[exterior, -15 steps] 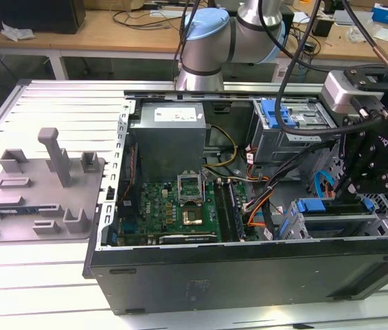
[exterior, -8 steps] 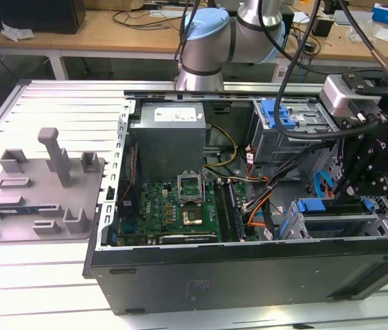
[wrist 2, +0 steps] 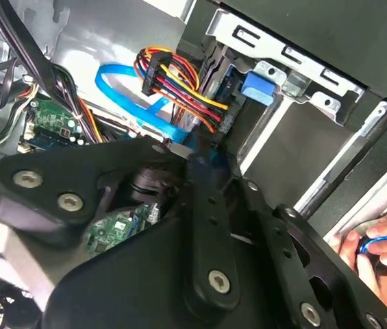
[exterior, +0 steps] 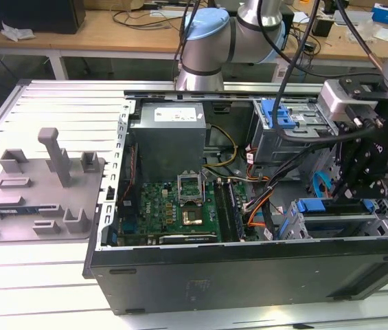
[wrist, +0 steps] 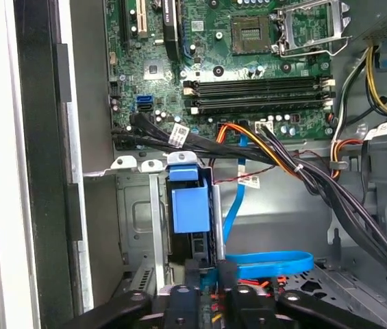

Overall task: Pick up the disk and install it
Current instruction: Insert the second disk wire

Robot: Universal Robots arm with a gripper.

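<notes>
The disk [wrist: 189, 209] stands on edge in the metal drive cage [wrist: 133, 219] at the case's front corner, showing mostly its blue plastic bracket. In the exterior view the disk's blue bracket [exterior: 319, 205] sits on top of the cage at the lower right of the open computer case. My gripper [wrist: 209, 269] is right at the disk's end, its black fingers [wrist: 192, 273] close on either side of the blue bracket, not shut on it. The second wrist view shows the gripper [wrist 2: 200, 159] linkage with a bit of blue between the finger bases.
Black, orange and red cable bundles [wrist: 275, 154] and a blue flat cable [wrist: 268, 264] run close beside the cage. The motherboard [exterior: 180, 206], power supply [exterior: 169, 141] and a second cage with a blue latch [exterior: 276, 113] fill the case. A person's hand [wrist 2: 378, 250] is by the case edge.
</notes>
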